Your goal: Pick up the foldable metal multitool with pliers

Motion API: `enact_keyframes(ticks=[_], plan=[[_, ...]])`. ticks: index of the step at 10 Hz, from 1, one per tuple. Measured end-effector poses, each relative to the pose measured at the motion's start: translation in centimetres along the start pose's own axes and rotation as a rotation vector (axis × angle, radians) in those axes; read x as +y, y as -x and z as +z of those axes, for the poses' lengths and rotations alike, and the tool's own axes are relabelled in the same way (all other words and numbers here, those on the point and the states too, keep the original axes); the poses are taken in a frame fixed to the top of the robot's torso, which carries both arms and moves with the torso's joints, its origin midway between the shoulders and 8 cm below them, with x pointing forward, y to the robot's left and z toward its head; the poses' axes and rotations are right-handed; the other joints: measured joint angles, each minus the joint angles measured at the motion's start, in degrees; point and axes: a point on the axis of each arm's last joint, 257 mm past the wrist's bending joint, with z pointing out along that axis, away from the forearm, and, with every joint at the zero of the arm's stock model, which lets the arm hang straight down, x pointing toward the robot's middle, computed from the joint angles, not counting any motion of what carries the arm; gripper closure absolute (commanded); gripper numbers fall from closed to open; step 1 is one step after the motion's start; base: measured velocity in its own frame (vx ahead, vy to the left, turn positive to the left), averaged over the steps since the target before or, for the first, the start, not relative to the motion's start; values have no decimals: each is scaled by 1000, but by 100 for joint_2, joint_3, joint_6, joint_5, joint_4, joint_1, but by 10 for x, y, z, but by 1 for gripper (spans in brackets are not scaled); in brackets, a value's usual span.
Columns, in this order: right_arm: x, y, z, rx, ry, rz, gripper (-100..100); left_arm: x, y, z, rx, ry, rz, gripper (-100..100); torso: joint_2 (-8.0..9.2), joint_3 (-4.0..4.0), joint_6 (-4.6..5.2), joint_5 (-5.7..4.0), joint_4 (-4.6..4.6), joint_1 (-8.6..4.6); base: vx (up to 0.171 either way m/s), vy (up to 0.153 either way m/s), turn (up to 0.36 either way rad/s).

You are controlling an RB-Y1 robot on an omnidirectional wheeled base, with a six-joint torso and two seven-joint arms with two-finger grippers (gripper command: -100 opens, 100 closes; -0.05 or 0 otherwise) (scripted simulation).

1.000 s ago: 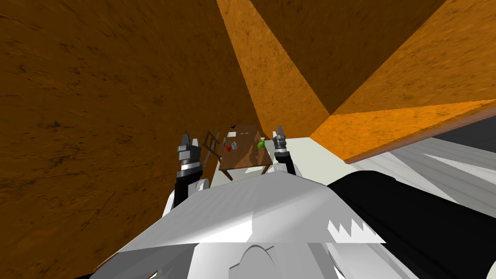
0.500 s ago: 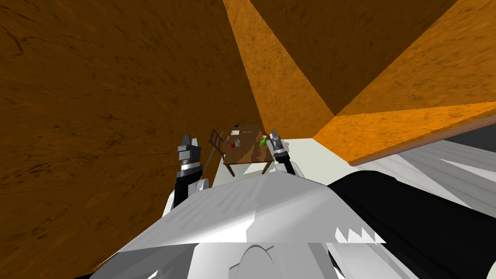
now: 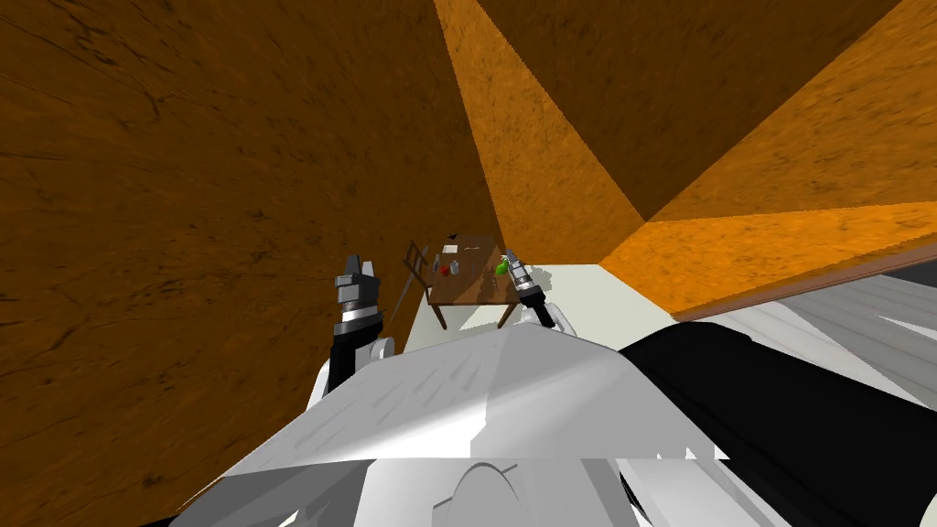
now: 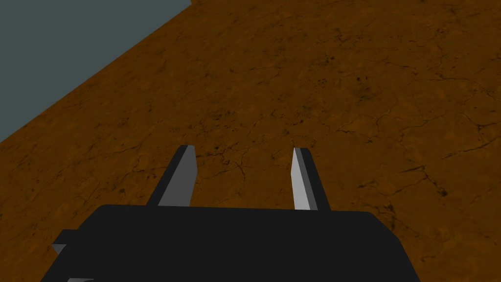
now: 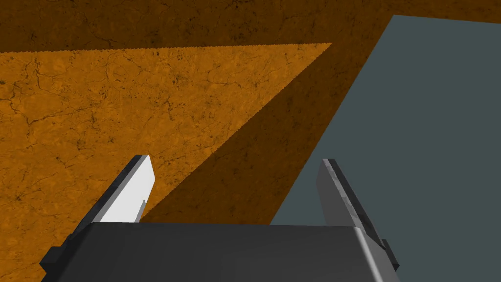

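Count from the head view: one brown table (image 3: 474, 285), one chair (image 3: 416, 260) beside it. On the tabletop there are one red item (image 3: 446, 271), one green item (image 3: 500, 268), one small grey item (image 3: 455, 267) and one flat white piece (image 3: 450, 248); the remaining specks there are too small for me to count. Of my own kit: one left gripper (image 4: 242, 149) and one right gripper (image 5: 235, 161), two in all, each with two blade fingers (image 4: 183, 176), four in total.

Brown wooden table (image 3: 472, 287) faintly glossy; walls (image 3: 183, 183) cracked, mottled, matt.
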Motion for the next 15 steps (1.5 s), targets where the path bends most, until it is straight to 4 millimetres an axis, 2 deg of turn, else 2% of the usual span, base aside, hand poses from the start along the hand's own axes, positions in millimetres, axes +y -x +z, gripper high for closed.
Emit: enact_keyframes(ticks=[6, 13, 15], plan=[[-48, -16, -3, 84, -106, -111, -100, 0, 0, 0, 0, 0, 0, 0, -3, -2, 1, 0, -1, -2, -39, 35, 111], [-122, -23, -16, 160, -272, -244, -100, 0, 0, 0, 0, 0, 0, 0, -10, -6, -2, -1, -2, -2, -21, 31, 130], [-146, -18, -23, 175, -326, -284, -100, 0, 0, 0, 0, 0, 0, 0, -13, -7, -1, -1, -3, -7, -4, 22, 136]])
